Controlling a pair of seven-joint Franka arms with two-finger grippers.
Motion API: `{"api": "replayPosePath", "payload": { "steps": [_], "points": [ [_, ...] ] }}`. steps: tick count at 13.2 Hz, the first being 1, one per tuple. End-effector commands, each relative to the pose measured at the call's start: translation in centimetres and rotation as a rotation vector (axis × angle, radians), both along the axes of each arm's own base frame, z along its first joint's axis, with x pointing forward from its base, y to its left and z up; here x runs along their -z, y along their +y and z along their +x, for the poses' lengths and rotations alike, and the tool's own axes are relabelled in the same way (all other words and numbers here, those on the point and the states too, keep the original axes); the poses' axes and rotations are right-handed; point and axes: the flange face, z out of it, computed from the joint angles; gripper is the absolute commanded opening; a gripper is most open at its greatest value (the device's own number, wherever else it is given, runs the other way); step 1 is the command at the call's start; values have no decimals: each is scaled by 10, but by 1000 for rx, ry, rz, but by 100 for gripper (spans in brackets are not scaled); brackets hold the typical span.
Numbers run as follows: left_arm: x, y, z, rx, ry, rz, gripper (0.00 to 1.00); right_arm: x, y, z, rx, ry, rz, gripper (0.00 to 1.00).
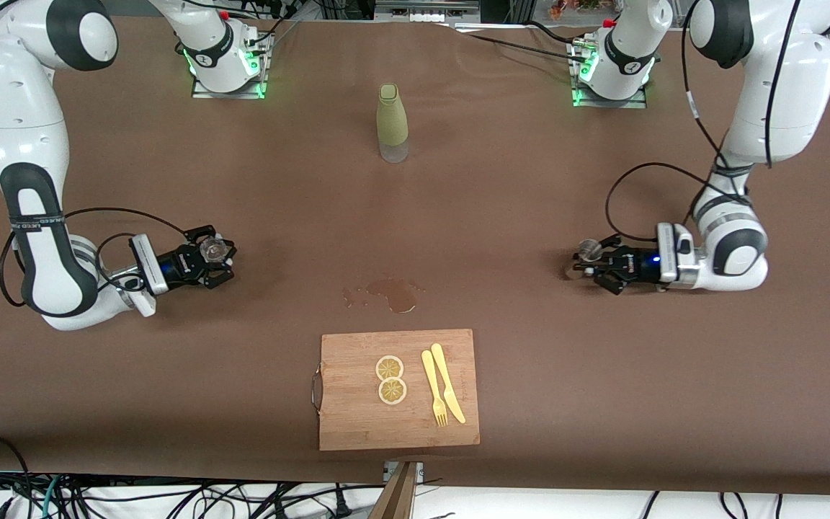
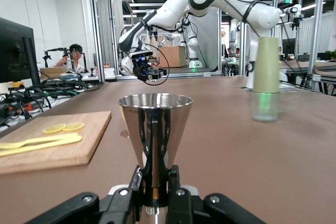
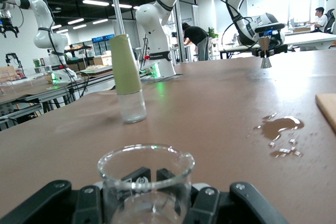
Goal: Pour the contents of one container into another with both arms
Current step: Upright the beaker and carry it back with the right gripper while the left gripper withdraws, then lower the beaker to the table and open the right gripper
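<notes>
My left gripper (image 1: 589, 262) is low over the table at the left arm's end, shut on the stem of a shiny metal cone-shaped measuring cup (image 1: 588, 249). The left wrist view shows that cup (image 2: 155, 124) upright, mouth up, pinched between the left gripper (image 2: 156, 181). At the right arm's end my right gripper (image 1: 213, 261) is shut on a clear glass beaker (image 1: 215, 249). In the right wrist view the beaker (image 3: 146, 179) stands upright in the right gripper (image 3: 148, 192). Neither vessel touches the table.
A pale green bottle (image 1: 393, 121) with a clear base stands mid-table near the bases. A wet puddle (image 1: 391, 294) lies in the middle. Nearer the camera lies a wooden cutting board (image 1: 357, 425) with two lemon slices (image 1: 390, 379), a yellow fork (image 1: 434, 389) and a knife (image 1: 448, 383).
</notes>
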Motion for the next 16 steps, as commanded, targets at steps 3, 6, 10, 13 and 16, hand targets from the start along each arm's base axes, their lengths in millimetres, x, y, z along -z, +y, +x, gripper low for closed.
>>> {"api": "replayPosePath", "payload": {
  "steps": [3,6,10,13,16],
  "points": [
    [1,78,-33,11,-56,44,0,19,-16,-14,-67,12,-24,0],
    [0,107,-41,14,-77,8,0,36,-18,-24,-97,2,-8,0],
    [-1,129,-44,20,-108,-5,0,74,-16,-36,-82,18,7,0],
    [6,140,-44,19,-129,-2,0,79,-18,-35,-73,3,-12,20],
    [18,142,-43,23,-136,-1,0,78,-19,-35,-79,6,-15,100]
  ]
}}
